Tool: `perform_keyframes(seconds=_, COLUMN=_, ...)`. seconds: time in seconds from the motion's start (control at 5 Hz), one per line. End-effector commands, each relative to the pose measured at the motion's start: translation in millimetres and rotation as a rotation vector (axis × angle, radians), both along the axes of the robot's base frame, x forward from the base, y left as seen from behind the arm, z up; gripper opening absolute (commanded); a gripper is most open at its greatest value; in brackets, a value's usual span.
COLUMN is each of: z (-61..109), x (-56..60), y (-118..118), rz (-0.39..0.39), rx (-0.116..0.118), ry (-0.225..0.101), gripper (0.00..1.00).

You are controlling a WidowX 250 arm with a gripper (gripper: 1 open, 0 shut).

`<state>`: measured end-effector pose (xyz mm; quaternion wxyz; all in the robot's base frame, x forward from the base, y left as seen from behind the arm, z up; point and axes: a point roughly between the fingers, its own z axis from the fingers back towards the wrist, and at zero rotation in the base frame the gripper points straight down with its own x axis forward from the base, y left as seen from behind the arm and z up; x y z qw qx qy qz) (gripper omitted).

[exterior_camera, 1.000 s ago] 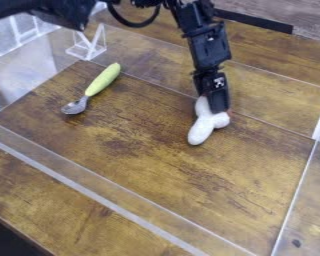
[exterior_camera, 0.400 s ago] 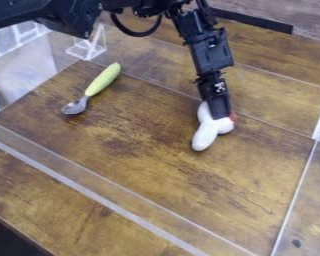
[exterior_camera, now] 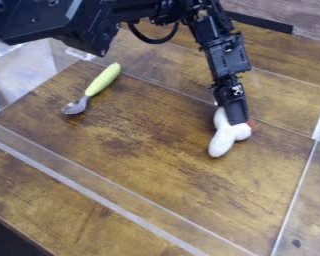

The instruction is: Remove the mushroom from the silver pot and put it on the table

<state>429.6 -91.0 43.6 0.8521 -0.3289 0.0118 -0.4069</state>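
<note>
The mushroom (exterior_camera: 224,141) shows as a plump white stem with a trace of reddish cap at its upper right. It lies tilted on the dark wood table (exterior_camera: 136,145), right of centre. My gripper (exterior_camera: 234,116) reaches down from the upper left and is shut on the mushroom's upper end. The stem's lower tip rests on or just above the planks. The silver pot is out of view.
A silver spoon with a yellow-green handle (exterior_camera: 93,87) lies at the left. Clear acrylic walls (exterior_camera: 123,208) ring the tabletop, the nearest along the front edge. A small clear stand (exterior_camera: 85,42) sits at the back left. The arm's dark body (exterior_camera: 56,20) fills the top left.
The gripper closed on the mushroom and has carried it to the right and slightly toward the front. The spoon has stayed put.
</note>
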Motion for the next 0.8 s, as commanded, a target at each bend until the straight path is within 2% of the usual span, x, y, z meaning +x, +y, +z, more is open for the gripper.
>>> perform_keyframes(seconds=0.0, z=24.4, x=-1.8, y=0, rz=0.021, rx=0.006, ry=-0.052, gripper=0.00)
perform_keyframes(seconds=0.2, z=33.7, x=-6.4, y=6, rz=0.058, rx=0.017, ry=-0.043, gripper=0.00)
perform_keyframes(seconds=0.4, z=50.9, x=-10.5, y=7, rz=0.028, rx=0.038, ry=-0.041, gripper=0.00)
perform_keyframes(seconds=0.6, z=67.8, x=-14.8, y=8, rz=-0.003, rx=0.069, ry=-0.040, gripper=0.00)
